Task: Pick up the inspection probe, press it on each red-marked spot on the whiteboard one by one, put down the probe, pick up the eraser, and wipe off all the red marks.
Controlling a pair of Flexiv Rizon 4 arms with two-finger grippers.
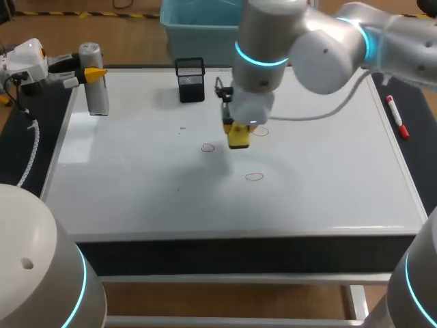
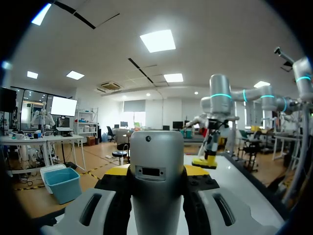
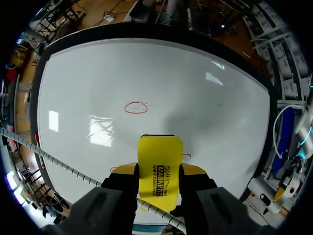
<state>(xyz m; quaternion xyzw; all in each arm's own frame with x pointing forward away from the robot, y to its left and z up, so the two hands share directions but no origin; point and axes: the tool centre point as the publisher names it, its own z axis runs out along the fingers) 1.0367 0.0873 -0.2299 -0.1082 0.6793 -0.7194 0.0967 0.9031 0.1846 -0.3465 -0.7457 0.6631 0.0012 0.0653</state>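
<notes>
In the head view my left gripper (image 1: 87,72) is at the whiteboard's (image 1: 136,184) far left corner, shut on the grey cylindrical inspection probe (image 1: 95,96), which stands upright there. In the left wrist view the probe (image 2: 156,186) fills the space between the yellow tips of that gripper (image 2: 156,170). My right gripper (image 1: 237,130) hovers over the board's middle, shut on the yellow eraser (image 1: 238,139). In the right wrist view the eraser (image 3: 160,152) points down at the board from this gripper (image 3: 159,170). Three red marks show: one (image 1: 208,147) left of the eraser, one (image 1: 254,176) nearer the front, one (image 1: 262,131) just right of it. Ahead of the eraser lies a red mark (image 3: 135,107).
A black mesh pen holder (image 1: 190,80) stands at the board's back edge, just left of my right arm. A red marker (image 1: 397,117) lies on the dark strip right of the board. In the left wrist view my right arm's gripper with the eraser (image 2: 207,159) is off to the side.
</notes>
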